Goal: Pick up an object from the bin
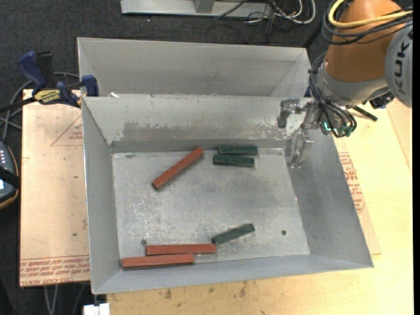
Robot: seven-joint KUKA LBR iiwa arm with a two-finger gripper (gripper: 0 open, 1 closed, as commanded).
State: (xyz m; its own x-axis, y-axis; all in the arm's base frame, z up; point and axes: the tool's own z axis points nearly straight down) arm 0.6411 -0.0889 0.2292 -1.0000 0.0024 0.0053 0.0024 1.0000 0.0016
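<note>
My gripper [298, 155] hangs over the bin's right wall near the back right corner, open, with nothing between its fingers. Nearest to it, on the bin floor to its left, lie two short dark green blocks side by side: one [237, 150] at the back wall's foot, the other [233, 161] just in front of it. Further left, a long red-brown block [178, 168] lies on a slant.
Near the front of the bin a third dark green block [233, 235] lies tilted. Left of it, two long red-brown sticks [180, 249] [157, 262] lie almost parallel along the front wall. The arm with its orange cover and cables stands above the right rim.
</note>
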